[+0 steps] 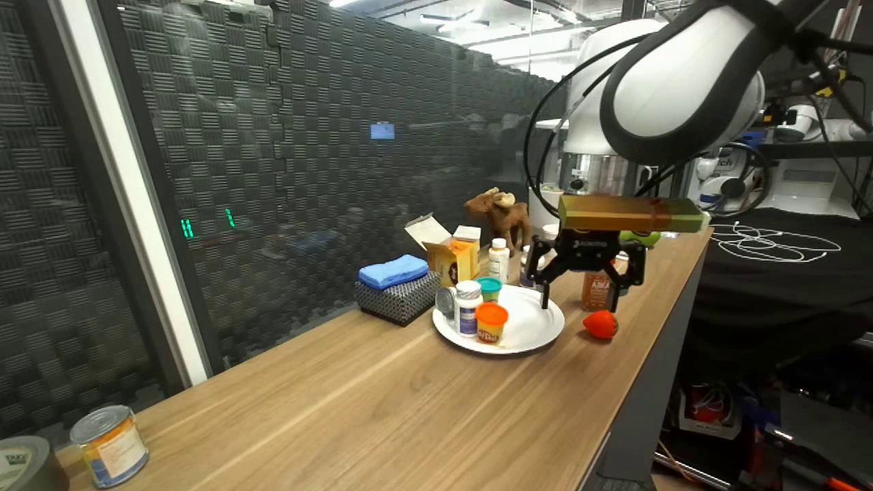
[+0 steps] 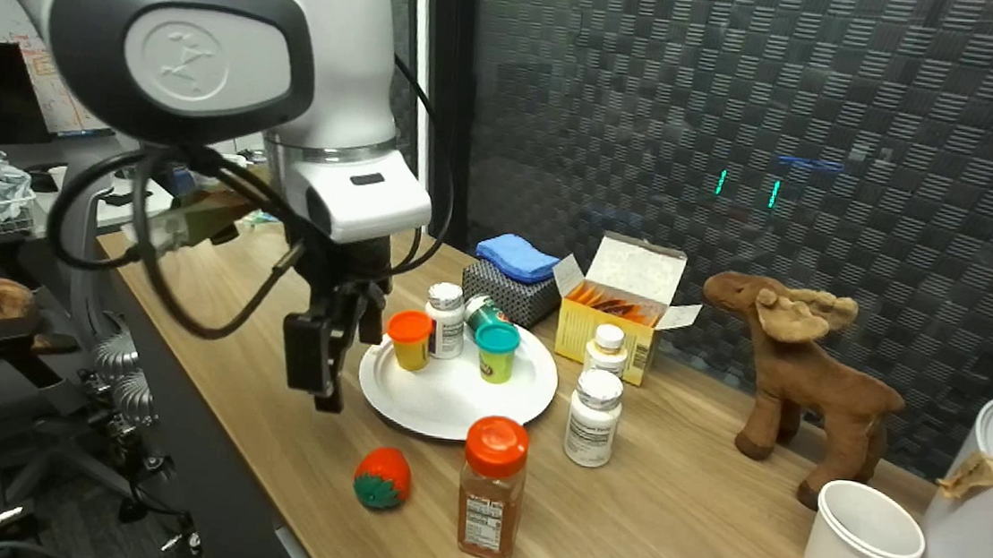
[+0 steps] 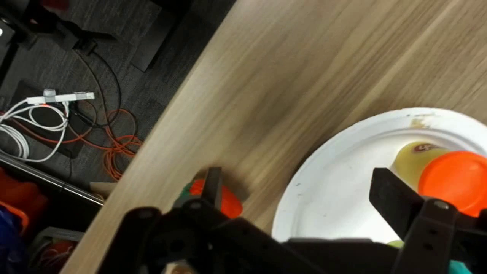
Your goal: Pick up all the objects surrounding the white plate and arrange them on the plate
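Note:
The white plate (image 2: 449,405) carries an orange-lidded cup (image 2: 409,343), a white bottle (image 2: 447,329), a teal-lidded green cup (image 2: 495,364) and a tipped green jar (image 2: 483,312) by its rim. Off the plate, on the table, lie a red strawberry-like ball (image 2: 380,480), a orange-capped bottle (image 2: 490,503) and two more white bottles, a nearer one (image 2: 593,427) and a farther one (image 2: 606,353). My gripper (image 1: 580,303) hangs open above the plate's edge, holding nothing. In the wrist view, one finger (image 3: 213,188) partly covers the red ball (image 3: 231,201); the opposite one is over the plate.
Behind the plate stand a dark patterned box (image 1: 402,300) under a blue cloth (image 1: 393,271), and an open yellow carton (image 2: 610,320). A toy moose (image 2: 811,378) and white paper cups (image 2: 860,545) are farther along. A labelled tin (image 1: 112,450) is near the table's end. The table edge runs close to the ball.

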`<state>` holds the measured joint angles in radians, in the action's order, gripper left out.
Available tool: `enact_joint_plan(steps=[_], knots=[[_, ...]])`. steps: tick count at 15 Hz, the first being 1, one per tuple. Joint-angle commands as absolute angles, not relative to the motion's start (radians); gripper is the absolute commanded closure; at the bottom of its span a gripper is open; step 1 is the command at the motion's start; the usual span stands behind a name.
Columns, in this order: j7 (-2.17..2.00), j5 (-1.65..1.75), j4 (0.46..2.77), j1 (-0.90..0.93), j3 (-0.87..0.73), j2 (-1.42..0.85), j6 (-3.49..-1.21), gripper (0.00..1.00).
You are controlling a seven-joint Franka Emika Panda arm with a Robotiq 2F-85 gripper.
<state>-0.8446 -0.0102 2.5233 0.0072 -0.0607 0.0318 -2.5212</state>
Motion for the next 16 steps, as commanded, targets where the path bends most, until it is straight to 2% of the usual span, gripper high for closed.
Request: enact_joint_plan(steps=[1, 6, 16], knots=[[-1.026, 0.061, 2.633, -0.051, -0.059, 0.124, -2.607, 0.0], [-1.308, 0.255, 2.655, -0.133, -0.05, 0.139, -2.595, 0.0], [-1.285, 0.174, 2.626, -0.128, -0.061, 0.051, -2.639, 0.0]])
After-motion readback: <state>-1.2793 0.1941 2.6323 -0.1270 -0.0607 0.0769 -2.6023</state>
